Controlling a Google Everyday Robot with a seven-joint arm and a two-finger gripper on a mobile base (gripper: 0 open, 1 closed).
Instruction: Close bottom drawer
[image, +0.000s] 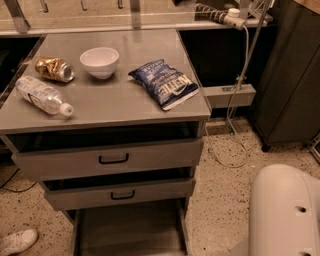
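The bottom drawer (129, 230) stood pulled out below the middle drawer (120, 194), its front past the frame edge. The claw was out of view, so its state could not be told.

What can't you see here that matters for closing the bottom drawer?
Gripper: outside the camera view; only a white arm shell shows, lower right.
Bottom drawer: front and handle cut off by the lower edge.
Top drawer: inside is dark, shadowed by the tabletop.
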